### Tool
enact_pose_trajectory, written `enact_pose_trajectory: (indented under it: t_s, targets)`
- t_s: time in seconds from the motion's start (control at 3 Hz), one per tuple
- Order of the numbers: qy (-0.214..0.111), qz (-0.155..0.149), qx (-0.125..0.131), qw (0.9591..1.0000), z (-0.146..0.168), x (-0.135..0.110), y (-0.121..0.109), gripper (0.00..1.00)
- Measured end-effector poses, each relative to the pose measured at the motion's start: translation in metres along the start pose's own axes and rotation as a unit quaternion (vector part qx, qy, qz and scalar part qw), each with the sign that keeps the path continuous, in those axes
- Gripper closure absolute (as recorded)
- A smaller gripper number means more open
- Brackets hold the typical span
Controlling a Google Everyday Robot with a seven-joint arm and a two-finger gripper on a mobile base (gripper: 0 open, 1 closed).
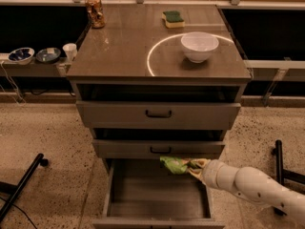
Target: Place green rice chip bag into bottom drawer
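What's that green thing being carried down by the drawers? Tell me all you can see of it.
It is a bag: small, bright green, crinkled and shiny like foil, with a tan corner on the side where the tool grips it. It sticks out sideways from the tool, held in the air over the back of the open bottom drawer, just below the middle drawer's front. Only the tool appears to touch it. Its print cannot be read.

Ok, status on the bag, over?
End effector shut on bag, above open drawer, rear right. Bag not yet released. Middle drawer front close above bag.
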State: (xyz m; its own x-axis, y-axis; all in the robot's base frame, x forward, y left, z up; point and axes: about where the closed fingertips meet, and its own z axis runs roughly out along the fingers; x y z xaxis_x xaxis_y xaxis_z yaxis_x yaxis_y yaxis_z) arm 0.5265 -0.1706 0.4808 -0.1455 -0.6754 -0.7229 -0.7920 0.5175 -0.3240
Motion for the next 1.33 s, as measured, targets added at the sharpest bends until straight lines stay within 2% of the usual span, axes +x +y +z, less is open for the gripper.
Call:
enact_pose_trajectory:
  t_s: [0.33,0.67,1.0,1.33]
  targets:
    - [0.019,0.017,-0.026,0.9993,0.031,0.081,0.036,1.00]
    - [0.009,0.021,-0.047,0.9986,0.051,0.129,0.063,1.00]
    - [-0.001,0.025,-0.051,0.9984,0.058,0.132,0.070,1.00]
    - [-0.047,0.022,-0.069,0.9963,0.074,0.128,0.073,1.00]
